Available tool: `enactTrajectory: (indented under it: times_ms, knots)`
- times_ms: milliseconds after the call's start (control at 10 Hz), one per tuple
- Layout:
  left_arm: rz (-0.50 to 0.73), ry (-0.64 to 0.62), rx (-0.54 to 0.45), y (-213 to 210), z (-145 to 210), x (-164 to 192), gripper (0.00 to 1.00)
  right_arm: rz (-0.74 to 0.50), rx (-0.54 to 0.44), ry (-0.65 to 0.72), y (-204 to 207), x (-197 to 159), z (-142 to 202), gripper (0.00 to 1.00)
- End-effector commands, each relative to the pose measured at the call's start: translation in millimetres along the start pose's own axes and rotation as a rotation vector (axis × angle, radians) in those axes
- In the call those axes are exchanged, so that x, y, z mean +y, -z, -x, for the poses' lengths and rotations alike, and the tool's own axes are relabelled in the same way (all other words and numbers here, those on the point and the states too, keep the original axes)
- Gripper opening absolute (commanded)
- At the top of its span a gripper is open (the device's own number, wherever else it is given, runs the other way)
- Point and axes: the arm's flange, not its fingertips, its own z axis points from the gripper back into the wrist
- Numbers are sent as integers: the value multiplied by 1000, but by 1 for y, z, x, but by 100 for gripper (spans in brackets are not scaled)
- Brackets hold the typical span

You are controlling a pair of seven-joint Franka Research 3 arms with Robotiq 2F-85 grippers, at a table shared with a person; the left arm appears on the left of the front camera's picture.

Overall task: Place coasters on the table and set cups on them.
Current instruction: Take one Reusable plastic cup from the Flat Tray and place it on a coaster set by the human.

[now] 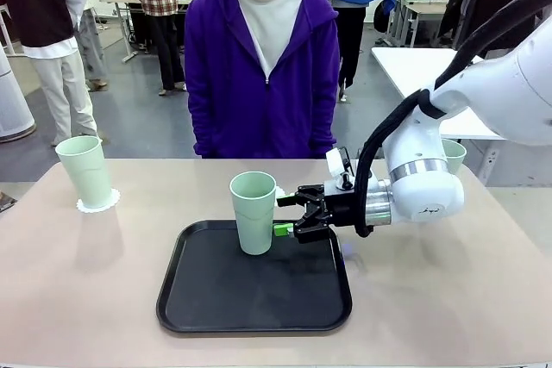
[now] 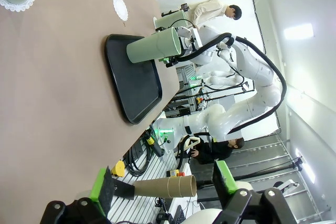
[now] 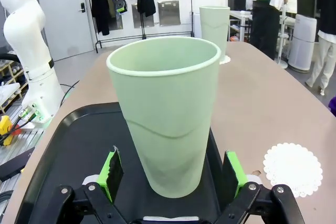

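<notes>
A mint-green cup (image 1: 253,213) (image 3: 167,114) (image 2: 154,50) stands upright at the back of the black tray (image 1: 216,299). My right gripper (image 1: 281,215) (image 3: 171,170) is open, with its green pads just to the right of the cup and not yet around it. A second cup (image 1: 86,171) (image 3: 214,24) stands on a coaster (image 1: 97,204) at the table's (image 1: 86,299) far left. An empty coaster (image 3: 292,169) (image 2: 120,8) lies on the table just beyond the tray. A third cup (image 1: 453,154) peeks out behind my right arm. My left gripper (image 2: 163,184) is open, holds nothing, and is off the near side of the table.
A person in a purple hoodie (image 1: 263,66) stands at the table's far edge, hands not over the table. A white side table (image 1: 423,66) lies at the back right. Bare tabletop lies left and right of the tray.
</notes>
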Motion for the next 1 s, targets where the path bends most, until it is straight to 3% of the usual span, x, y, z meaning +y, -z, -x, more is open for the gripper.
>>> enactTrajectory:
  times_ms: [0,900]
  knots:
    - [10,15,-11,-2,0,-2,100,-4,26,18,9,-11,2,100]
    - [10,15,-11,-2,0,-2,100,-64,61,65,35,-25,14,100]
